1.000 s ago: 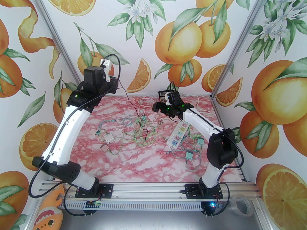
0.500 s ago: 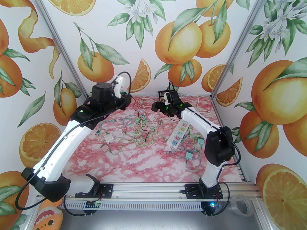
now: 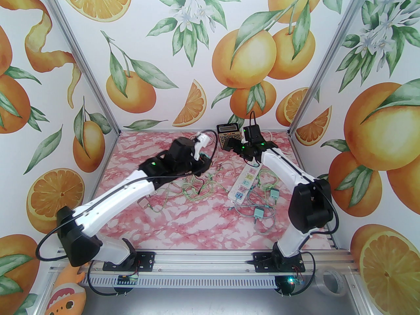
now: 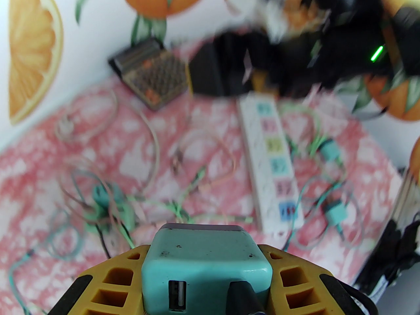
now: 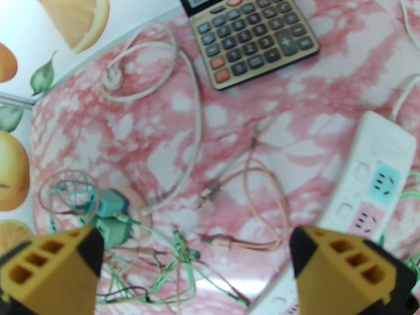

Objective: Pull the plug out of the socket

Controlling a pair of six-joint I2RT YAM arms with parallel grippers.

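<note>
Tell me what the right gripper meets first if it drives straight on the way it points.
Probably the pink cable looped on the table, just beyond the open right gripper. Depth is hard to judge, so it might touch bare tabletop beside the cable instead.

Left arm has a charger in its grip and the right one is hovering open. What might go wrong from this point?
1. The left hand is shut on the teal charger with a black cable plugged into it. That cable may snag the cord tangle on the table and drag it.
2. The right hand hangs open above the power strip, close to the left arm, so the two may collide.
</note>
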